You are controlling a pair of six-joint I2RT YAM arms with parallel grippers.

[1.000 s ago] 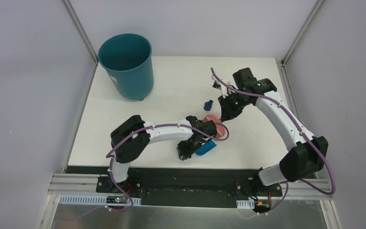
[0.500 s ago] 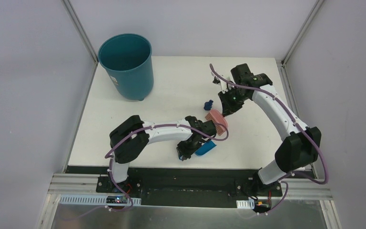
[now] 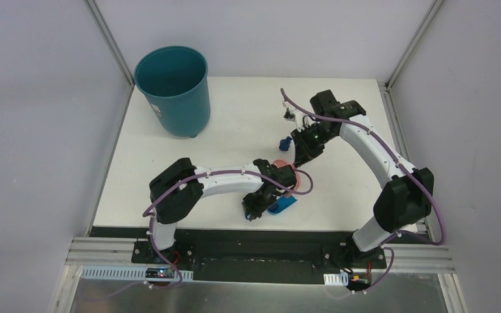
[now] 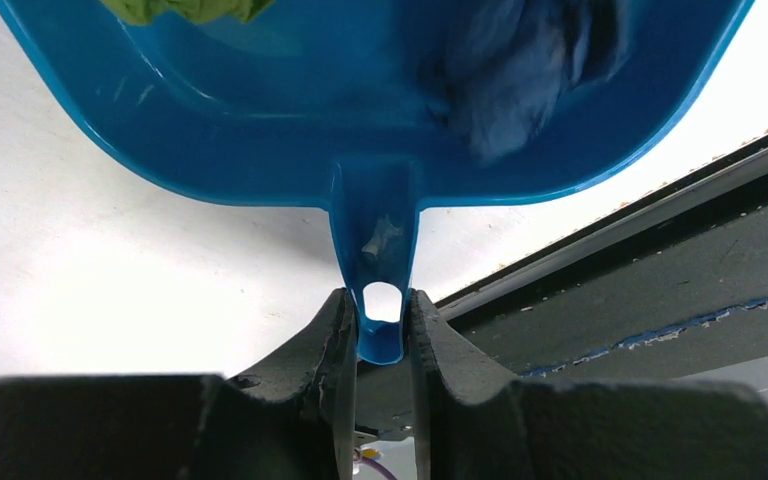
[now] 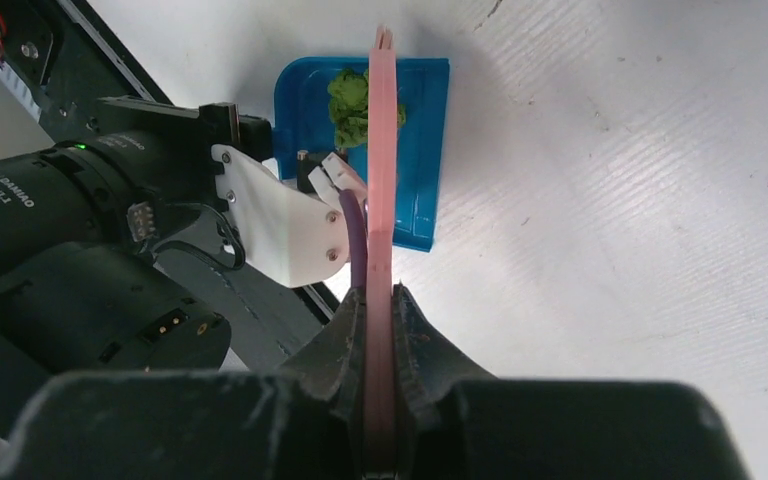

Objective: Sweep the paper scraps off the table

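While the left gripper [image 4: 381,310] is clamped on the short handle of the blue dustpan [image 4: 260,130], we see the pan lying on the white table [image 3: 235,111] close to its near edge, about midway along and just beyond the black strip [image 3: 235,231]. Our right gripper [image 5: 380,300] is closed tight on the pink brush [image 5: 382,150]. From the right wrist the brush shows edge-on, reaching from the jaws out over the pan's open lip; we cannot tell whether its bristles touch the pan. Of the paper scraps [image 5: 352,108], an olive-green wad lies inside the pan below the brush. A dark blue one [image 4: 525,70] rests in the pan too, on the side nearer the black strip. Another dark blue one [image 3: 284,143] sits on the bare table farther in, toward the far edge, close to the right arm's wrist. We also see a teal bin [image 3: 173,88] standing upright at the table's far left corner, well apart from both arms.
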